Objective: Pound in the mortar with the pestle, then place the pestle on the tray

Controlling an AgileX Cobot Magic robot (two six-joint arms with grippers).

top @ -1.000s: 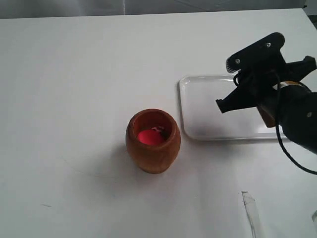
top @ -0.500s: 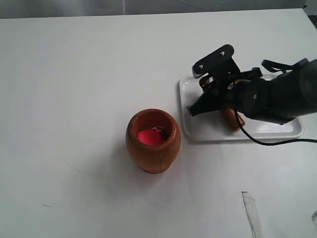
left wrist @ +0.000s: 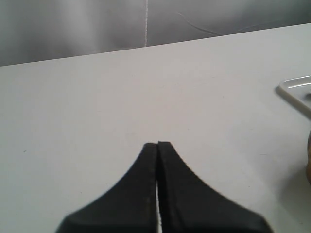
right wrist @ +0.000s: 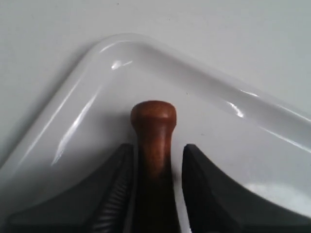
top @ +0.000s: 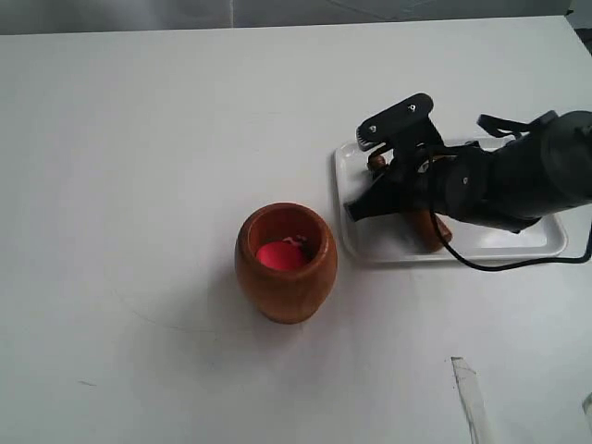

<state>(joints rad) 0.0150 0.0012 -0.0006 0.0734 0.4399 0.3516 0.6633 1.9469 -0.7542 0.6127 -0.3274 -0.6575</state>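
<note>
The reddish-brown mortar [top: 285, 264] stands upright on the white table with something bright red [top: 277, 255] inside. To its right lies the white tray [top: 546, 242]. The pestle [top: 428, 228] rests on the tray, knob pointing to the tray's far left corner. My right gripper [top: 370, 173] is low over the tray. In the right wrist view its fingers straddle the pestle [right wrist: 153, 121]: one finger is against the wood, the other stands off with a white gap, so the right gripper [right wrist: 156, 148] is open. My left gripper [left wrist: 158, 144] is shut and empty over bare table.
A clear strip [top: 467, 393] lies on the table at the front right. The tray's corner [left wrist: 291, 87] and a sliver of the mortar [left wrist: 308, 155] show at the edge of the left wrist view. The table's back edge runs along the top.
My right gripper carried the pestle leftward and down onto the tray, then settled a little lower. The mortar stayed put.
</note>
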